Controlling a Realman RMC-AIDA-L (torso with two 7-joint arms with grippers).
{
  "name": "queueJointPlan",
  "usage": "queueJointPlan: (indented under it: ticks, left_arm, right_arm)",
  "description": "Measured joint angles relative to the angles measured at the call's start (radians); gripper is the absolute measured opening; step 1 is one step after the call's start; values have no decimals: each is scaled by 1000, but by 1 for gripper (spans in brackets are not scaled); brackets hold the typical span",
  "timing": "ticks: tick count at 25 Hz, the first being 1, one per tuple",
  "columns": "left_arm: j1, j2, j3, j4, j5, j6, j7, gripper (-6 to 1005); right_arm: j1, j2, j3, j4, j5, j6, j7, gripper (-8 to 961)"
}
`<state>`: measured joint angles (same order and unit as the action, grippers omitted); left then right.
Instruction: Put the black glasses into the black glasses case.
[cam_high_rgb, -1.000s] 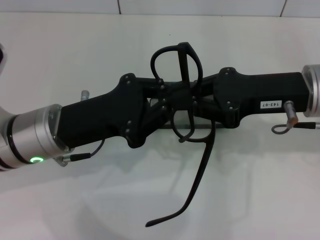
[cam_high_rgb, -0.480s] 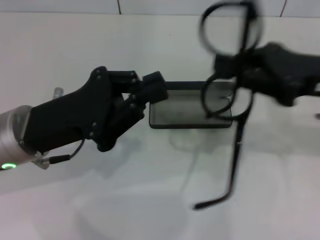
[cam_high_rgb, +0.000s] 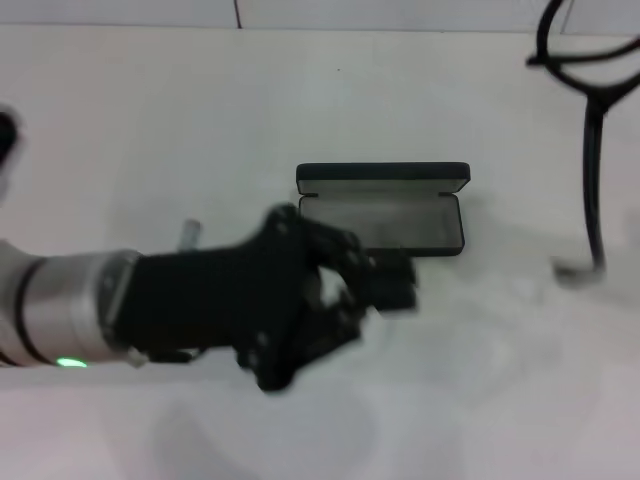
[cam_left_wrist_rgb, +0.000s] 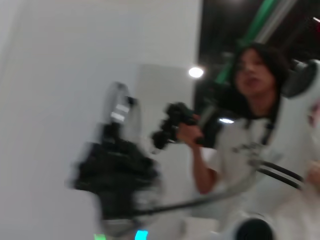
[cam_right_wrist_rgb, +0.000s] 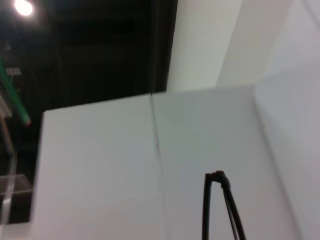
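Observation:
The black glasses case (cam_high_rgb: 385, 218) lies open on the white table (cam_high_rgb: 150, 130), its grey lining bare and its lid standing at the far side. My left gripper (cam_high_rgb: 396, 282) hovers just in front of the case, shut and holding nothing. The black glasses (cam_high_rgb: 591, 170) hang in the air at the far right edge of the head view, with one temple arm pointing down. The left wrist view shows my right gripper (cam_left_wrist_rgb: 117, 172) as a blurred dark shape shut on the glasses. In the right wrist view a thin piece of the frame (cam_right_wrist_rgb: 216, 176) shows against the wall.
A white wall with a seam (cam_high_rgb: 238, 14) backs the table. In the left wrist view a person (cam_left_wrist_rgb: 255, 125) holding a dark controller stands beyond the table.
The right arm has carried the glasses farther right and up, almost out of the head view. My left gripper has swung from left of the case to in front of it.

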<state>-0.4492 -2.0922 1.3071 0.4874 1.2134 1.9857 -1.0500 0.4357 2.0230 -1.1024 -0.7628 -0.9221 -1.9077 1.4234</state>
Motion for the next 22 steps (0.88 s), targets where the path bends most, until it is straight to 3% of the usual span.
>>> queueJointPlan:
  ticks: [4,6,8,22]
  left_arm:
    - [-20,-6,96,-2,-16,0,68,79]
    - [-23,-7,130,-12,-53,-5,98,78]
    - [-23,-8,136,-33,-89,-8,141,76]
    - [-18,-10,139,-66,-167,-78,193,64]
  right_arm:
    - [78,3,-6,165,13,30,-88,98]
    - [154,4,-13,299,13,28,-150,98]
    - [180,4,-25,338,11,30,-173,98]
    - [236,5,-308,347,96,201,-270,98]
